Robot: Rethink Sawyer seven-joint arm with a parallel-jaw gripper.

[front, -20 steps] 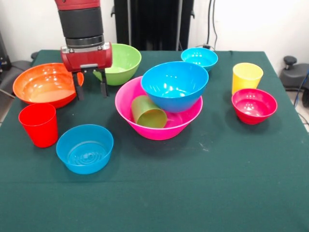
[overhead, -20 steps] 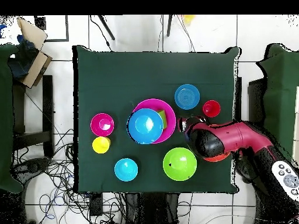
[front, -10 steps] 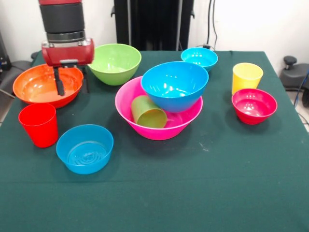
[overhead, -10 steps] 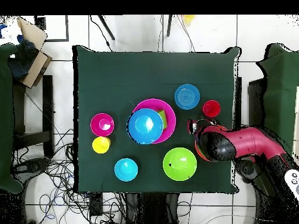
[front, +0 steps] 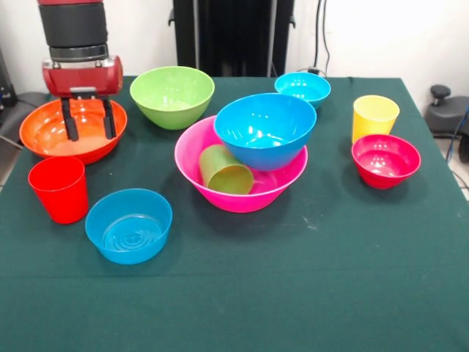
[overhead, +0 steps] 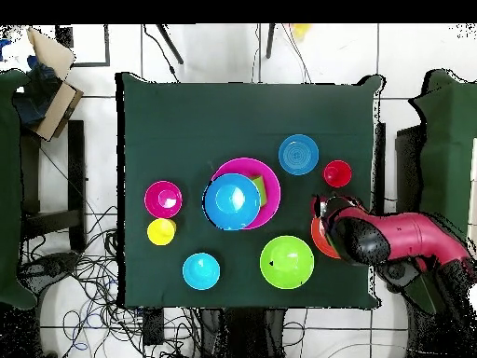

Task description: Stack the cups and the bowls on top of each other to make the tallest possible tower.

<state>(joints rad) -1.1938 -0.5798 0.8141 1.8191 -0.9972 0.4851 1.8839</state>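
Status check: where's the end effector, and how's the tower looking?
End effector open, empty, over orange bowl. Tower: pink bowl holding large blue bowl, green cup tipped inside it. Nothing blocking.

The arm (front: 73, 29) is a thick black cylinder with a silver ring, ending in a glossy red block carrying two slim black fingers (front: 69, 121).

Green-clothed table (front: 352, 264) with bowls and cups

Seven bowls are spread across the upper and left frame; two of the three cups stand at left and right.

No legible text or markings.
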